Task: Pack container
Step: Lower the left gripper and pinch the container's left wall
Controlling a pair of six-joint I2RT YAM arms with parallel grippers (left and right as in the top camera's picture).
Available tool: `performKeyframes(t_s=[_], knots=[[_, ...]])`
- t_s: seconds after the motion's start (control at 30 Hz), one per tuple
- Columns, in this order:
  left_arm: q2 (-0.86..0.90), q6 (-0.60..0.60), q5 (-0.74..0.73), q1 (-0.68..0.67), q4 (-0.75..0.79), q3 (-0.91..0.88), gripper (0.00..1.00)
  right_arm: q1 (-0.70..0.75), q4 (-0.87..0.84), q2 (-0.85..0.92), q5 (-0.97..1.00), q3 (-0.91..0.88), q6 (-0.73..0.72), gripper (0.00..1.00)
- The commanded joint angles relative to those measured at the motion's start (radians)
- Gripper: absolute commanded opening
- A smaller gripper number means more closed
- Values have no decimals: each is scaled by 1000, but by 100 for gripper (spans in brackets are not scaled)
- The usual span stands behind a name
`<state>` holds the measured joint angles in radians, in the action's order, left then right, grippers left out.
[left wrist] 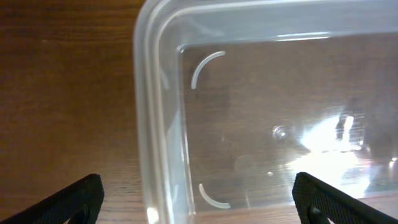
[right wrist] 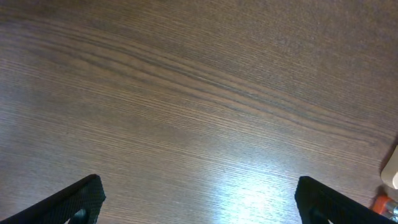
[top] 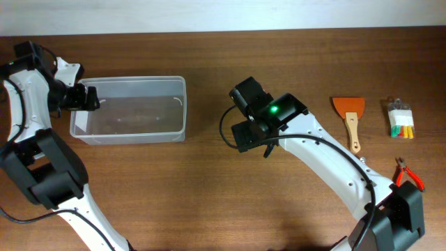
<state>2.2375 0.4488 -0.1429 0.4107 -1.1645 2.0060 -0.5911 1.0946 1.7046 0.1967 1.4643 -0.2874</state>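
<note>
Reckoned as the opening step. Noted the container [top: 132,79] at far left of the table [top: 209,202], empty, see-through to the wood. Logged four loose items well apart from it at the right: orange-bladed scraper [top: 350,117], small pack of coloured pieces [top: 400,118], red-handled pliers [top: 408,174], small red-and-clear thing by the scraper's handle.

Found the left gripper [top: 87,97] at the container's left end, spread wide over the rim, gripping nothing, pointed right and down into the bin. Found the right gripper [top: 242,113] over bare wood mid-table, between bin and tools, likewise spread wide and empty, forearm reaching in from near right.

Probably calls next for swinging the right arm rightward to a tool, lowering astride its handle, closing, then carrying left to the bin.
</note>
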Motion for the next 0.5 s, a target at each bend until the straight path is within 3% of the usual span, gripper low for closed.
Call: performKeyframes(t_s=[0.0,0.33,0.47], knots=[[45,-37,47,4,2,8,99,-2,-3,2,26,17,21,99],[58,-86,117,4,12,8,100,-2,-3,2,52,17,29,99],[58,-86,116,3,13,8,79,-2,-3,2,52,17,29,99]])
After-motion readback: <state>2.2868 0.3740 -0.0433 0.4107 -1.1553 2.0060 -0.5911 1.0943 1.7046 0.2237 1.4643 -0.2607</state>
